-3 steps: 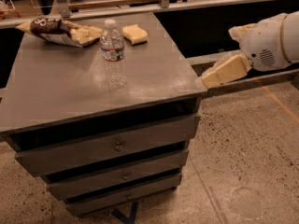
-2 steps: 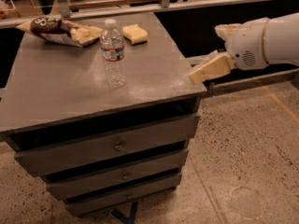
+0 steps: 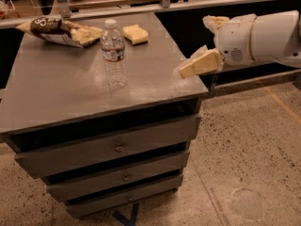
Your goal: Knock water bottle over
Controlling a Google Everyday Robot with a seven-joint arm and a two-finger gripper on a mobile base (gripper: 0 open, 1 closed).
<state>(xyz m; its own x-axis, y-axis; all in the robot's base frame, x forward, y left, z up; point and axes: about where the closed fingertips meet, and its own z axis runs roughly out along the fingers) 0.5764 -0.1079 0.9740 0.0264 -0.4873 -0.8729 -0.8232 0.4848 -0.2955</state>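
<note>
The gripper (image 3: 200,64) hangs at the right edge of the tabletop (image 3: 66,95), pointing left from the white arm (image 3: 263,36); how far open it is cannot be told, and it touches no object. The water bottle (image 3: 114,55) stands upright well to its left, near the tabletop's middle. Beyond the bottle, at the far edge, lie a yellow sponge (image 3: 135,34) and, further left, a brown snack bag (image 3: 54,28).

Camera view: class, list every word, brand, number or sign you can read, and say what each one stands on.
Nothing can be read.
Water bottle label: print too blurred to read.
Brown snack bag: pale marks, unreadable.
Gripper, at the cabinet's right edge: no lettering visible.
</note>
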